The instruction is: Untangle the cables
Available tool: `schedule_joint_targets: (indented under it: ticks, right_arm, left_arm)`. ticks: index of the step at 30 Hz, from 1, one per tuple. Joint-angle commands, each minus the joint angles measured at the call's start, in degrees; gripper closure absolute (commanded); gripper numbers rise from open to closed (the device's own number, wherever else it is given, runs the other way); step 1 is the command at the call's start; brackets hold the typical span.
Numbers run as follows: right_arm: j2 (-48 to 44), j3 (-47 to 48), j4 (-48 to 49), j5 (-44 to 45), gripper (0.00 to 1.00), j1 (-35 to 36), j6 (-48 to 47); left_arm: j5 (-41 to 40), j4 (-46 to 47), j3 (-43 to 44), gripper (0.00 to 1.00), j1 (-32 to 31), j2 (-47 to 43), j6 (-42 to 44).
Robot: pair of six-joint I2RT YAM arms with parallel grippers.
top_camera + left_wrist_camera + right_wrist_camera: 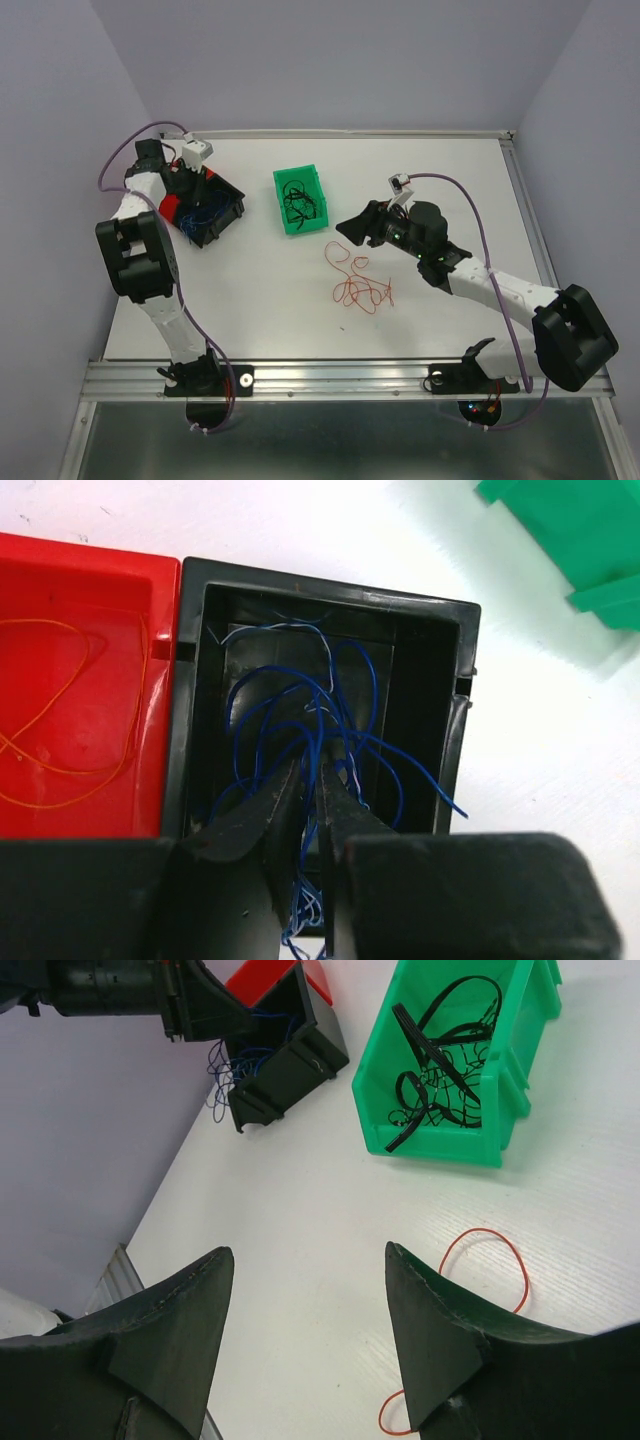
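Our left gripper [312, 768] sits nearly closed among blue cables [310, 715] in the black bin [190, 700], grip unclear; we should spread wide before lifting.

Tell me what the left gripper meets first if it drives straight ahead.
The blue cables in the black bin: the tips of the left gripper sit among them. Past those, probably the bin floor; depth is unclear.

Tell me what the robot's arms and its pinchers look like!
The left arm and right arm are white tubes with chunky black joints. A thin purple cable loops along each one. The left gripper and right gripper are black, with two pointed, wedge-shaped fingers. A tiny green light glows on the right wrist.
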Motion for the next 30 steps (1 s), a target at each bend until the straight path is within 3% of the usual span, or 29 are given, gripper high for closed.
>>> schedule_joint_targets:
  ticks: [1, 9, 14, 17, 22, 24, 25, 30]
  right_arm:
    - [0.08, 0.46, 1.75, -0.46, 0.33, 0.48, 0.27]
    - [-0.19, 0.29, 1.75, -0.2, 0.33, 0.48, 0.18]
    - [0.95, 1.78, -0.53, 1.99, 0.33, 0.48, -0.17]
    - [1.48, 4.41, -7.97, 6.29, 0.32, 0.39, -0.96]
    - [2.97, 10.38, -21.41, 14.56, 0.24, 0.48, -2.63]
    - [3.24, 11.89, -28.35, 17.72, 0.16, 1.09, -4.03]
    - [3.42, 13.11, -30.57, 20.17, 0.0, 2.14, -5.08]
    - [7.09, 14.26, -44.26, 32.39, 0.0, 8.9, -4.13]
  left_arm:
    - [-5.3, 8.4, -2.97, 0.78, -1.77, -0.82, -1.96]
    - [-12.96, 18.16, -7.03, 0.8, -5.64, -0.12, -3.98]
    - [-13.84, 18.78, -8.34, 0.57, -5.56, -3.35, -3.54]
    - [-15.33, 18.0, -9.4, 0.43, -5.73, -6.95, -3.45]
    - [-17.97, 15.54, -11.07, 0.37, -5.64, -12.58, -1.79]
    - [-18.67, 14.92, -12.47, 0.33, -5.64, -16.26, -0.91]
    - [-19.11, 14.83, -13.35, 0.28, -5.82, -18.98, -0.56]
    - [-20.96, 13.17, -14.24, 0.19, -7.22, -25.07, 0.85]
